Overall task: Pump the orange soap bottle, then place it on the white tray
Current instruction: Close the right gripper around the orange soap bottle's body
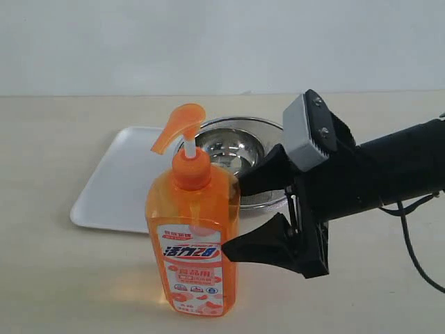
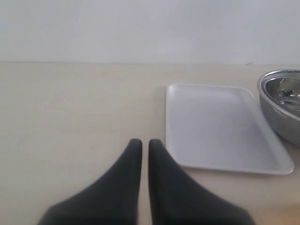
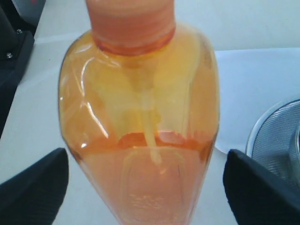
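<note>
Nearest on the table (image 1: pixel 55 278), the one orange soap bottle (image 1: pixel 191 229) stands upright, its label showing blue lettering that ends in "28". The right gripper (image 1: pixel 233 217) reaches in from the right, its two black fingers (image 1: pixel 264 177) spread either side of the bottle and holding nothing. Farther back lies one white tray (image 1: pixel 118 181), behind and left of the bottle and apart from it, with one steel bowl (image 1: pixel 236 146) just to its right, partly hidden by the pump; left of the tray, the left gripper (image 2: pixel 145 143) has its two fingers (image 2: pixel 126 173) pressed almost together on nothing.
</note>
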Controlling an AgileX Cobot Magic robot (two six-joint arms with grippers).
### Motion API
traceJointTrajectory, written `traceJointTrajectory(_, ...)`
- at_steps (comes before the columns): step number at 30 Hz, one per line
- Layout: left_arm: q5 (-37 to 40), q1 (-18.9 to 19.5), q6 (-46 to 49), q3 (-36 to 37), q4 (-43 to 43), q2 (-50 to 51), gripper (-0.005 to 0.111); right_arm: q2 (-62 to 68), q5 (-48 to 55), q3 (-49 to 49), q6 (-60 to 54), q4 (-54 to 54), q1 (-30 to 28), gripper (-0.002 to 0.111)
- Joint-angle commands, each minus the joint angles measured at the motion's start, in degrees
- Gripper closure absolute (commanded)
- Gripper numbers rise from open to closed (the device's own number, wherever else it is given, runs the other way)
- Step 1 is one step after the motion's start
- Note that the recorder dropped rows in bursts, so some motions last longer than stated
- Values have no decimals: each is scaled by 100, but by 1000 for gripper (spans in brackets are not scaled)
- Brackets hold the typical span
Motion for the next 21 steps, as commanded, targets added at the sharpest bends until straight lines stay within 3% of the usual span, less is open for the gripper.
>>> traceJointTrajectory(1,-2,19,26,22,-12,-18,102,-16,-375,-25,-53,192,378,29)
traceJointTrajectory(6,-2,19,26,22,-12,-18,102,-16,-1197,-25,-53,331,901,29)
traceJointTrajectory(11,-2,19,26,22,-12,-18,102,-16,-1381,-159,-53,529,1214,29)
traceJointTrajectory(21,-2,19,26,22,-12,-18,102,-16,-1379,-309,363,749,1226,29)
